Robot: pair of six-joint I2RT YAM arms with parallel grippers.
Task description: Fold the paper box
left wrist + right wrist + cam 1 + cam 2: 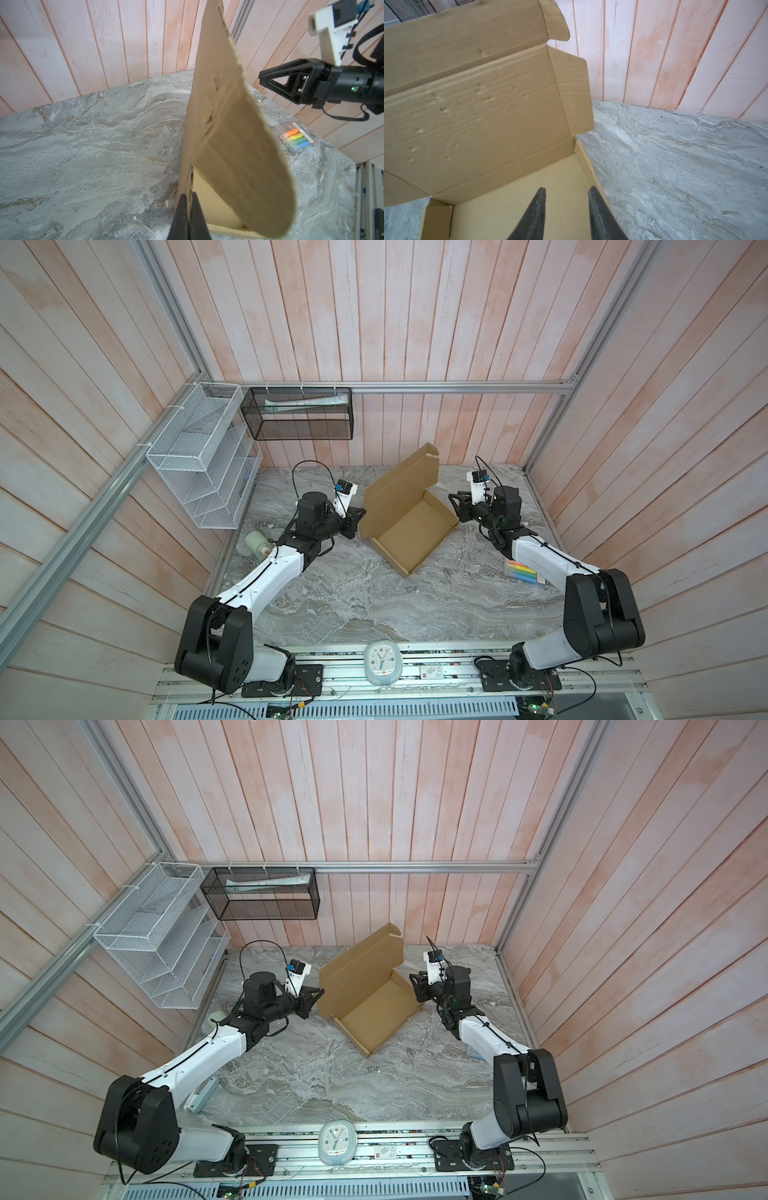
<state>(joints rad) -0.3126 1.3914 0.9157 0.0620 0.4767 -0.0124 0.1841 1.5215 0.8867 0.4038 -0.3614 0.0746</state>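
Nearest the lens, a clock [382, 663] is seen. Beyond, the left gripper [360, 514] is clamped on the raised lid [401, 481] of the paper box [411, 531], set on the desk [365, 597]; the right gripper [455, 499] is held spread just beside its right end.

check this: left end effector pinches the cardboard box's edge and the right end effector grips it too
Only the left end effector pinches the cardboard box. The right end effector is open and grips nothing, as the right wrist view shows.
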